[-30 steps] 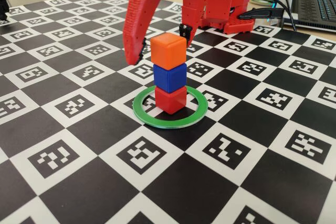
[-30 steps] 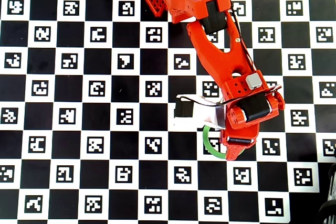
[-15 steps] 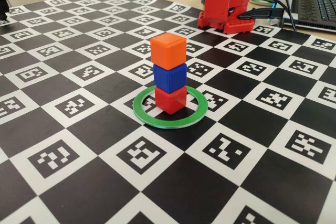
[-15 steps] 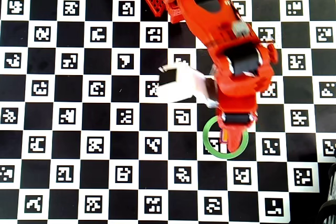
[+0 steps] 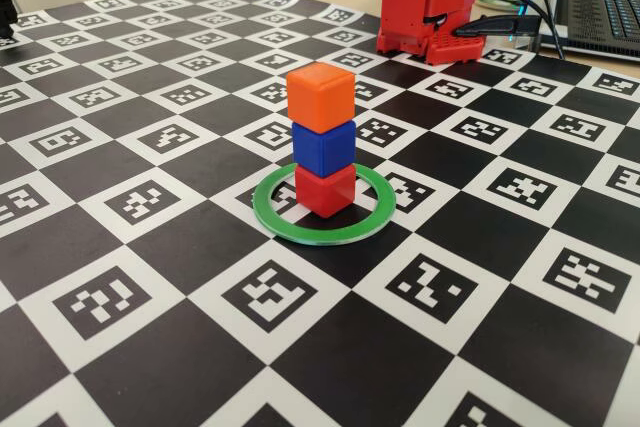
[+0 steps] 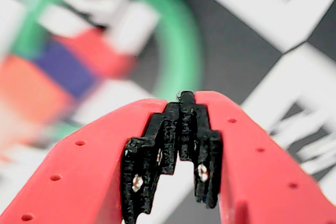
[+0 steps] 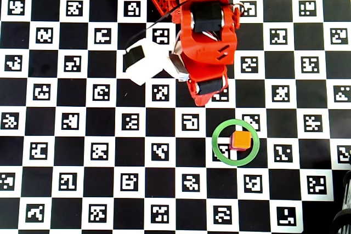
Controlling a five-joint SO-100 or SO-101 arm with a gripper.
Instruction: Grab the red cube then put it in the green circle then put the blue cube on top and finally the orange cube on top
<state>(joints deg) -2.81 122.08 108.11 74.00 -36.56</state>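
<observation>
While the three-cube tower stands free inside the green circle [image 5: 320, 205], the arm is pulling right away from it! A second ago the fingers straddled the orange cube [image 5: 320, 95] in the fixed view; half a second ago they had already left that view, and the overhead view had them directly over the ring. Now the overhead view shows the gripper [image 7: 205, 96] drawn back toward the base, well apart from the ring and up-left of it. That retreat uncovers the stack from above, the orange cube showing as a square inside the green ring.

Look at the order in the fixed view: red cube [image 5: 324, 189] on the worktop [image 5: 130, 277] within the ring, blue cube [image 5: 324, 147] on top of it, orange cube crowning the pile. The upper two are twisted slightly against the red one, yet the column stands upright and nothing touches it.

In the wrist view the fingers [image 6: 157, 145] are pressed together at the tips, black pads meshed, carrying nothing, with the ring and the blurred cubes up-left behind them.

My read: the release came off cleanly and every step of the task looks done; all that seems left is for the arm to go home without clipping the tower
</observation>
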